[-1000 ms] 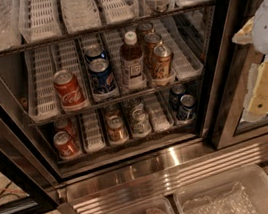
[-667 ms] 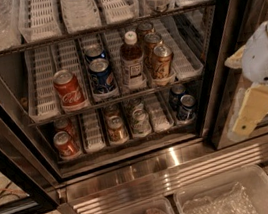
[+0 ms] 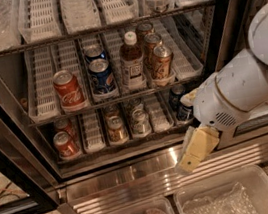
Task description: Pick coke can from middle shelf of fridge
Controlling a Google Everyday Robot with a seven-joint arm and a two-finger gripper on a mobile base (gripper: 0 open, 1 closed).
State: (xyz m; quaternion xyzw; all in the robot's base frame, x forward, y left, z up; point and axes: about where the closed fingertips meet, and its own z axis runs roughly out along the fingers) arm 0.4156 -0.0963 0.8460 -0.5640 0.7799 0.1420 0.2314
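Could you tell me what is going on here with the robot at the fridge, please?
The robot is after the coke can, which stands upright at the front left of the middle shelf of the open fridge, next to a blue can. The tool hangs low on the right, in front of the fridge's steel base and well away from the can. The can has not yet been picked.

Coke can [image 3: 69, 90] upright front-left on the middle shelf [image 3: 44, 85], blue can [image 3: 101, 76] just beside it, gripper [image 3: 189, 160] low before the fridge [image 3: 130, 181] base
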